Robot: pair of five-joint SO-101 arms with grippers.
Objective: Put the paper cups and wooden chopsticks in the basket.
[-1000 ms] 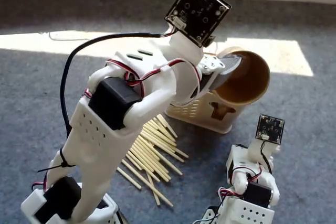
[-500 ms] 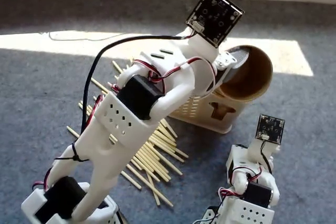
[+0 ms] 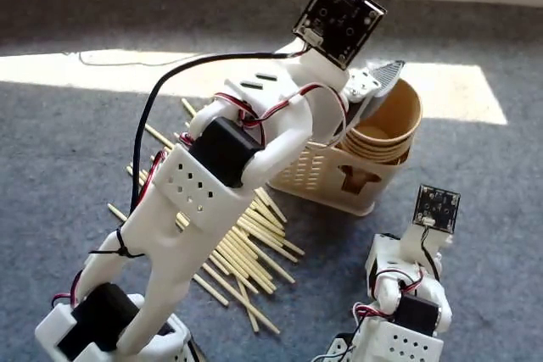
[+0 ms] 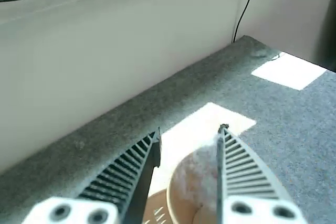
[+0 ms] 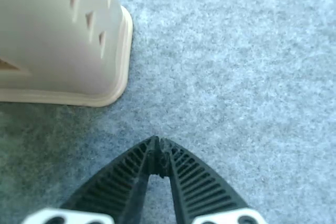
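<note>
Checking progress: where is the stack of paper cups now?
High view: the stack of paper cups sits in the basket, at its right end, beside the left gripper.

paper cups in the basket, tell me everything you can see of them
The paper cups are tan, plain paper by their look, nested in one upright stack with several rims showing. The stack stands inside the pale slotted basket, rising above its rim. The left gripper hovers over the top cup, fingers apart.
</note>
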